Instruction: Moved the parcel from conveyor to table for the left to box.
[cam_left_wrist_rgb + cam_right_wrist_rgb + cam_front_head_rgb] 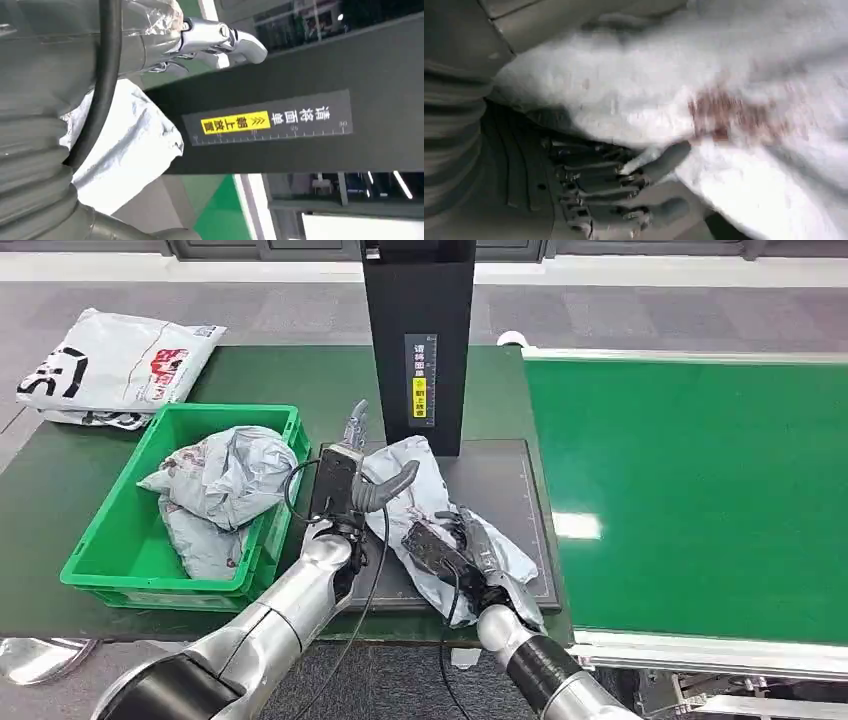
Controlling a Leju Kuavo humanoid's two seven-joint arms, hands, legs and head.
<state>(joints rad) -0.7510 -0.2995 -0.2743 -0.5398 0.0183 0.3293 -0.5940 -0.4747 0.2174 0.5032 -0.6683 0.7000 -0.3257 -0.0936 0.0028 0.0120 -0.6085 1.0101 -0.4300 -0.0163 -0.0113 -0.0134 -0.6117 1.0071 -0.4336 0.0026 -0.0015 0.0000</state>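
Observation:
A crumpled grey parcel [418,495] lies on the dark mat [500,480] at the foot of the black scanner post [418,340]. My right hand [455,550] is open at the parcel's near end; in the blurred right wrist view its dark fingers [614,185] lie against the pale parcel [674,90]. My left hand [345,475] hovers at the parcel's left edge with fingers pointing up and thumb spread, holding nothing. The left wrist view has its silver fingers [220,40] stretched toward the post [300,90], with the parcel [130,145] beneath.
A green crate [225,412] with grey parcels [215,485] in it stands just left of my left hand. A white printed bag [115,365] lies at the table's far left. The green conveyor [690,490] runs along the right.

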